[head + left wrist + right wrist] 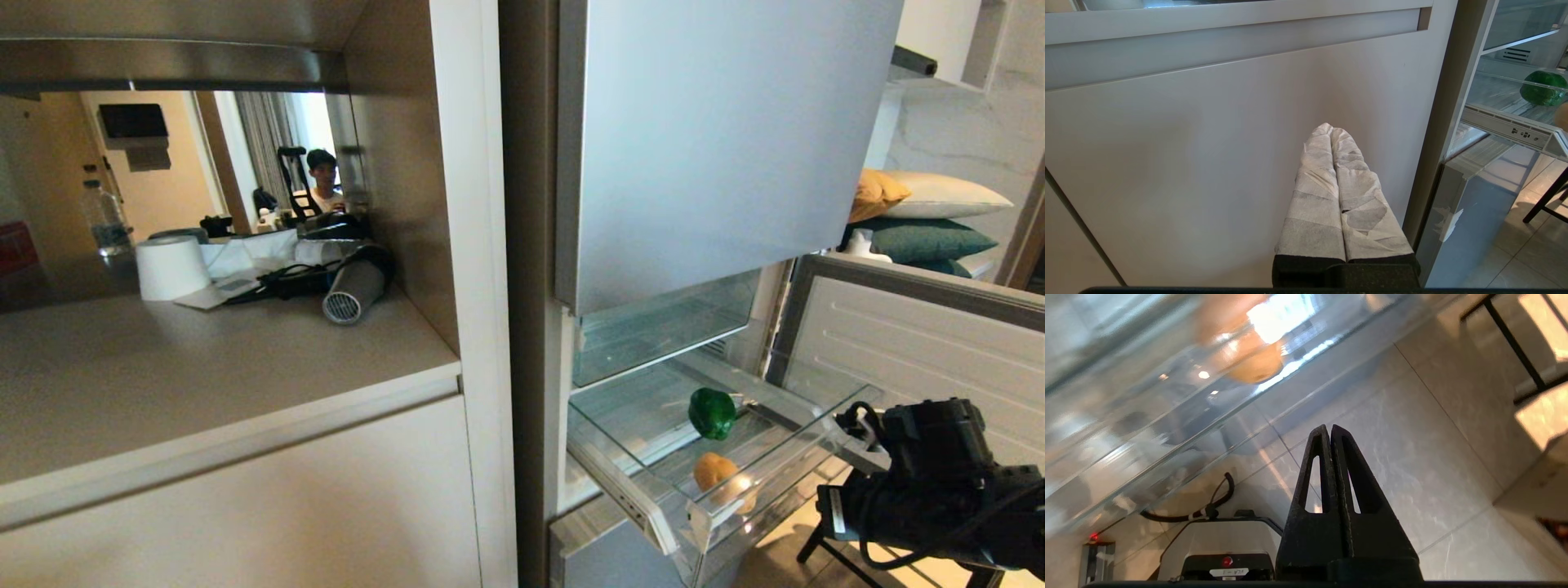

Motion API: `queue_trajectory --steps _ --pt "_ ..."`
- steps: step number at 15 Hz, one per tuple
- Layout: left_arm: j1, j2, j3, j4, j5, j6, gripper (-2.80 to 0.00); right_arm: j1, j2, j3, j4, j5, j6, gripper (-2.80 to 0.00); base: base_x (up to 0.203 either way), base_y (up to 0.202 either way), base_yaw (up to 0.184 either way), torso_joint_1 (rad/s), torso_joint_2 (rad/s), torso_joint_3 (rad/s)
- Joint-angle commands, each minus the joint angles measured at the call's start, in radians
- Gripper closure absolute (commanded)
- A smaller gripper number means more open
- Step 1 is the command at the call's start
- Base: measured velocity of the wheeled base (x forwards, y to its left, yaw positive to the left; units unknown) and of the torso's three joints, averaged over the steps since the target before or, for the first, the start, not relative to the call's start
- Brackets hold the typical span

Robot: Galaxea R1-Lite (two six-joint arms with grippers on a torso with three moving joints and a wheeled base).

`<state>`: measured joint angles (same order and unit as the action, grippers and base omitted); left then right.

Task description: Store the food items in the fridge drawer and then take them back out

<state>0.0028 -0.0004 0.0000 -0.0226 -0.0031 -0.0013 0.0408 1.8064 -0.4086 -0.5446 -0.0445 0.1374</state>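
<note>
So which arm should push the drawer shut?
Probably the right: its gripper, fingers shut, is by the open drawer front. The left gripper faces the cabinet door beside the fridge.

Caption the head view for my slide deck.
Pepper and potato lie in the pulled-out fridge drawer; right end effector at lower right.

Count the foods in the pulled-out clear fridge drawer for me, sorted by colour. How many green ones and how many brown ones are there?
Green: 1, the bell pepper
Brown: 1, the potato
Total: 2, both inside the fridge drawer
</note>
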Motion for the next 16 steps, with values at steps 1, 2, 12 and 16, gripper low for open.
queue_trajectory --steps 1,2,12,16 --pt "0.0 0.0 0.011 0.0 0.0 0.0 0.0 -0.024 0.117 -0.025 -0.012 0.0 -0.002 0.0 0.0 0.0 0.0 0.0 0.0 0.0" --pt "0.0 0.0 0.011 0.0 0.0 0.0 0.0 -0.028 0.132 -0.046 -0.014 -0.001 -0.002 0.0 0.0 0.0 0.0 0.0 0.0 0.0" --pt "0.0 0.0 0.011 0.0 0.0 0.0 0.0 -0.019 0.304 -0.295 -0.007 0.001 -0.003 0.0 0.0 0.0 0.0 0.0 0.0 0.0" --pt "0.0 0.0 0.011 0.0 0.002 0.0 0.0 -0.013 0.383 -0.411 -0.011 0.008 0.005 0.0 0.0 0.0 0.0 0.0 0.0 0.0"
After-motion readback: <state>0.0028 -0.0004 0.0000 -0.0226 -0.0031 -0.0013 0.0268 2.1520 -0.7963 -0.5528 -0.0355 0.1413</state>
